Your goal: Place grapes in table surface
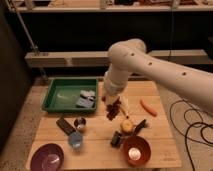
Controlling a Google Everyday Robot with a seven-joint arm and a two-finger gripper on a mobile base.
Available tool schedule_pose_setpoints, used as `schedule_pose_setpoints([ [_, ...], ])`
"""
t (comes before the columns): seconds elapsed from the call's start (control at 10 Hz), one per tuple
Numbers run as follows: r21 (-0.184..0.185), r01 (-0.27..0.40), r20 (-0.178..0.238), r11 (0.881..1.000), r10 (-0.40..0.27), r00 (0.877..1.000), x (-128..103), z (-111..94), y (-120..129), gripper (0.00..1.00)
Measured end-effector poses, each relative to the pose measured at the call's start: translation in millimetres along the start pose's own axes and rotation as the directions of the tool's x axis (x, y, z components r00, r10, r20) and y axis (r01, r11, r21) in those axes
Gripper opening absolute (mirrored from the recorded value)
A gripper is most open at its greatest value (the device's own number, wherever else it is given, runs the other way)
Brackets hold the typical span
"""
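Note:
The grapes (114, 109), a dark reddish-brown lumpy bunch, hang from my gripper (112, 101) well above the middle of the table surface (160, 131), a pale wooden plank top. The gripper is shut on the top of the bunch. The white arm reaches in from the right and comes down over the table's back half. The bunch hangs left of the carrot and above a yellow item.
A green tray (60, 104) holding a grey-blue item stands at the back left. An orange carrot (148, 107) lies to the right. A dark block (65, 125), a blue cup (75, 140), a purple bowl (47, 158), an orange bowl (136, 150) and a yellow item (127, 125) line the front.

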Motion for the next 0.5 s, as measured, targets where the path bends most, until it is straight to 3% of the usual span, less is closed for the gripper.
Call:
schedule_pose_setpoints([
  [0.2, 0.035, -0.070, -0.020, 0.997, 0.071, 0.997, 30.0, -31.5, 6.7, 0.00],
  [0.5, 0.021, -0.045, -0.014, 0.999, 0.045, 0.999, 18.7, -18.8, 3.7, 0.00],
])
